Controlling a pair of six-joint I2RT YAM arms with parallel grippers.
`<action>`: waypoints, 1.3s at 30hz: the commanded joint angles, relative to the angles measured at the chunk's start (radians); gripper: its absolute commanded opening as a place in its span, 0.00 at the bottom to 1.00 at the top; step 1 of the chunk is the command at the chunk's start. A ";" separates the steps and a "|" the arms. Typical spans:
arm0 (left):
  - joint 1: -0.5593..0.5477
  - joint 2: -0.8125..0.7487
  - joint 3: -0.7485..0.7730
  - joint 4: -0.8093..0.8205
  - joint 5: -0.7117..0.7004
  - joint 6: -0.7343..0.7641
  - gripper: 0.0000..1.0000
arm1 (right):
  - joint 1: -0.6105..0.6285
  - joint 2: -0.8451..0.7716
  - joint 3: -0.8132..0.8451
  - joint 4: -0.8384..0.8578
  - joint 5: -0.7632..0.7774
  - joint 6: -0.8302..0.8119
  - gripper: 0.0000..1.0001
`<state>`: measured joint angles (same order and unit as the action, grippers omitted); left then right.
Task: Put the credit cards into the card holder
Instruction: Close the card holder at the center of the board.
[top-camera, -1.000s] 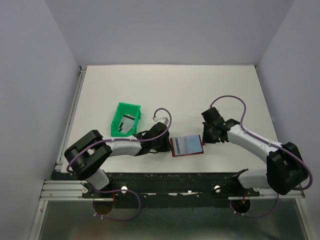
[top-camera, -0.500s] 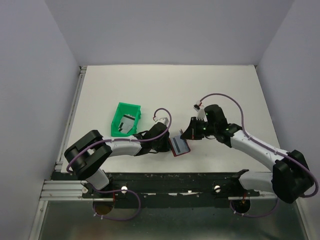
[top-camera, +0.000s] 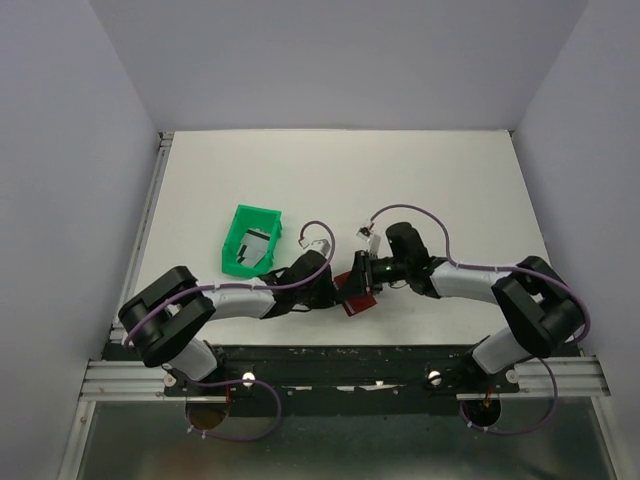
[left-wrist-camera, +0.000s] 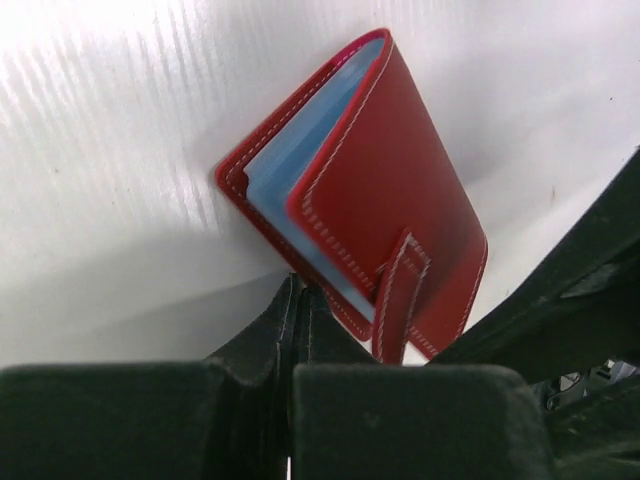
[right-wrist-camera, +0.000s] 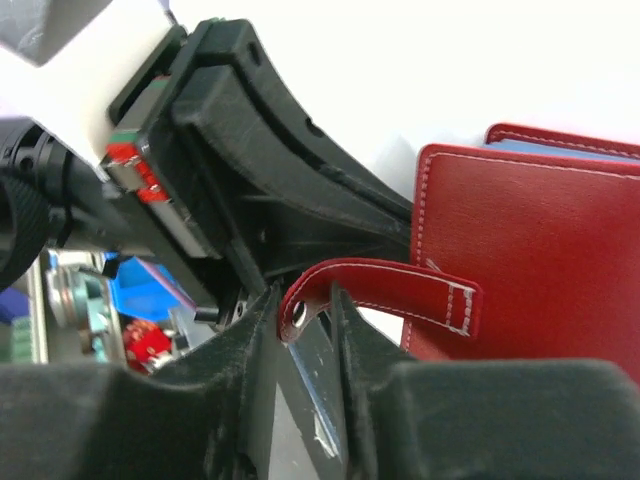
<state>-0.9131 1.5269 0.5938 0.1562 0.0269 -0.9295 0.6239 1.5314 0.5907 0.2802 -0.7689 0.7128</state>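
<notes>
The holder (left-wrist-camera: 400, 190) lies on the counter (top-camera: 420, 180) between your two arms, towards the near edge. It is folded almost shut, red cover up, with pale blue lining showing along the open side. Its strap (right-wrist-camera: 390, 290) curls free, unsnapped.

Your right fingers (right-wrist-camera: 235, 355) stand narrowly apart with the strap's snap end between them. It looks loose there, not clamped. Your left fingers (left-wrist-camera: 258, 332) are closed, their tips against the holder's near edge, but you cannot tell whether they pinch a cover.

Expect the holder to be light and floppy, so it will probably skid or fold over unless you pin one cover. The strap or a cover edge is the best hold.

The cards (top-camera: 256, 244) sit in the green tray (top-camera: 238, 222), well apart on the left. They are likely thin, stiff and slick, so take them by an edge.
</notes>
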 joint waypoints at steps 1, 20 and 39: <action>-0.006 -0.020 -0.074 -0.103 -0.018 -0.020 0.00 | 0.011 -0.045 -0.005 0.084 -0.030 0.019 0.45; -0.024 -0.261 -0.117 -0.289 -0.172 -0.049 0.00 | 0.007 -0.269 0.069 -0.483 0.657 -0.187 0.58; -0.024 -0.254 0.133 -0.317 -0.208 0.115 0.00 | 0.008 0.042 0.060 -0.328 0.479 -0.199 0.52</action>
<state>-0.9318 1.1618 0.6746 -0.2199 -0.2184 -0.8722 0.6273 1.5261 0.6781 -0.0601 -0.2684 0.5224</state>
